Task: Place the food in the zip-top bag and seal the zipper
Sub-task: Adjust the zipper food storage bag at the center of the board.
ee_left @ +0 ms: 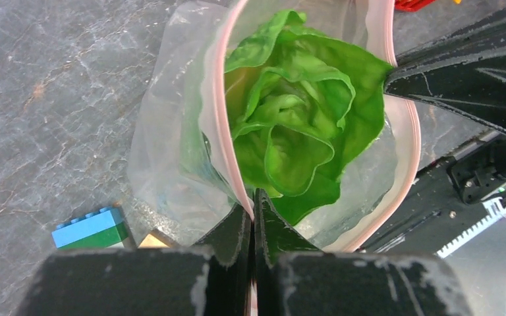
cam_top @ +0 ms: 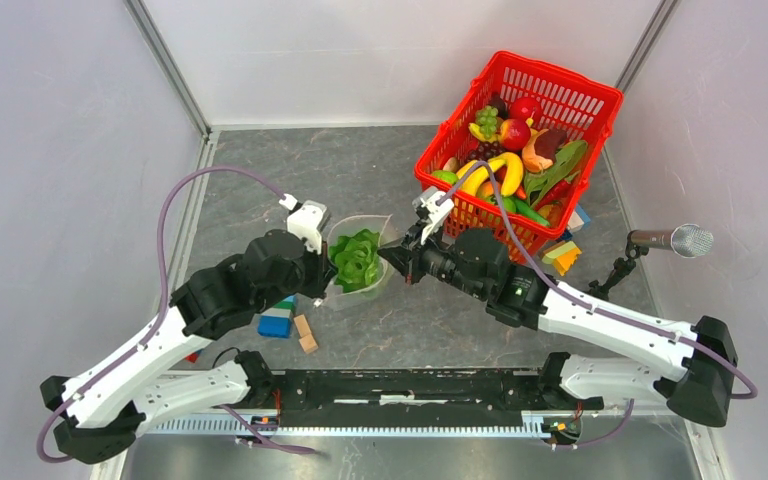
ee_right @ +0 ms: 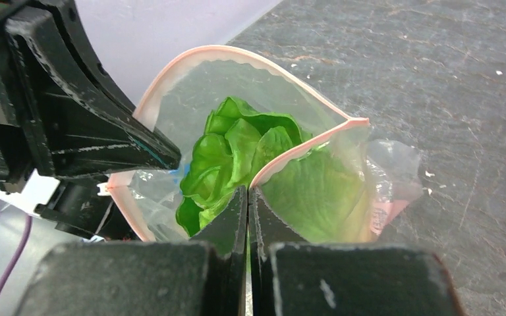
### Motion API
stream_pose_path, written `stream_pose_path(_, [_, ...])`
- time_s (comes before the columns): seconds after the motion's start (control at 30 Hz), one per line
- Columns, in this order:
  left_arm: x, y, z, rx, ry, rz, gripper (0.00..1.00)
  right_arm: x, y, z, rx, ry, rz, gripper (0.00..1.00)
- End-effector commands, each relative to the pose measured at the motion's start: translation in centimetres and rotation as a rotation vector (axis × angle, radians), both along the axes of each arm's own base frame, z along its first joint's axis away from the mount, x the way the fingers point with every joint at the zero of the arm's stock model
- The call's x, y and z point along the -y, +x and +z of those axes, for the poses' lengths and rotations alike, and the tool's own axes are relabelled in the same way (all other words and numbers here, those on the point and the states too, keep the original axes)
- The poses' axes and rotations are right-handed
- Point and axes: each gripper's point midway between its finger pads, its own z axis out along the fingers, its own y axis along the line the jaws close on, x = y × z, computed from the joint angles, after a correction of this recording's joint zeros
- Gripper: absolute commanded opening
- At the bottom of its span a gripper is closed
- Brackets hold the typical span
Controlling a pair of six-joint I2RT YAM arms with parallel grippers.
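While both arms met over the middle of the worktop [cam_top: 260, 170], the zip-top bag [ee_left: 165, 164] hung between them. Its mouth was spread into an oval and the lettuce [cam_top: 357, 260] sat inside. In the overhead view, the left gripper [ee_left: 253, 204] was clamped on the pink zipper [ee_left: 214, 118] at the bag's 8 o'clock, jaws pressed together on the strip. The right gripper [ee_right: 247, 197] was pinched tight on the opposite lip at about 2 o'clock. The red mesh basket [cam_top: 560, 72] stood well apart at the worktop's 1 o'clock, holding a banana [cam_top: 505, 170] and other toy produce. A blue-green block [cam_top: 276, 322] lay at the bag's 7 o'clock.

The mouth was not yet sealed, and the risks seemed to lie there. The lettuce leaves rose close to the rim, so pressing the lips together could trap a leaf in the zipper and leave a gap. The film looked thin and slick, so a hard pull might slide it out of either pinch. With both grippers occupied, letting go on one side to fetch more food would likely let the bag slump and the mouth fold over.
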Motion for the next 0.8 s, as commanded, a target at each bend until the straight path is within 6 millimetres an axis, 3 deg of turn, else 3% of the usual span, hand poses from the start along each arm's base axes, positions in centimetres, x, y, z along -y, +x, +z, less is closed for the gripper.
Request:
stream_pose_path(0.0, [0.8, -0.7, 2.5, 0.035, -0.103, -0.056, 0.02, -1.3, -1.4, 5.6, 0.081, 0.115, 0.122, 0.0])
stream_pose_path(0.2, [-0.1, -0.6, 2.8, 0.076, -0.159, -0.004, 0.02, -0.9, 0.3, 2.1, 0.031, 0.022, 0.031, 0.0])
stream_pose_path(0.43, [-0.1, -0.6, 2.9, 0.094, -0.209, 0.009, 0.02, -0.2, 0.8, 0.7, 0.004, 0.035, -0.014, 0.01])
stream_pose_path(0.57, [-0.1, -0.2, 2.8, 0.104, -0.235, 0.036, 0.02, 0.1, 0.3, -0.6, -0.023, 0.038, -0.011, 0.1])
stream_pose_path(0.6, [-0.2, -0.1, 2.9, 0.111, -0.244, 0.046, 0.02, 0.3, 0.3, -0.9, -0.028, 0.039, -0.015, 0.14])
stream_pose_path(0.67, [-0.5, 0.1, 2.9, 0.121, -0.251, 0.067, 0.02, 0.8, 0.2, -1.3, -0.035, 0.045, -0.03, 0.33])
stream_pose_path(0.77, [-0.8, 0.3, 2.8, 0.13, -0.253, 0.088, 0.02, 1.8, 0.2, -1.3, -0.028, 0.054, -0.057, 0.4])
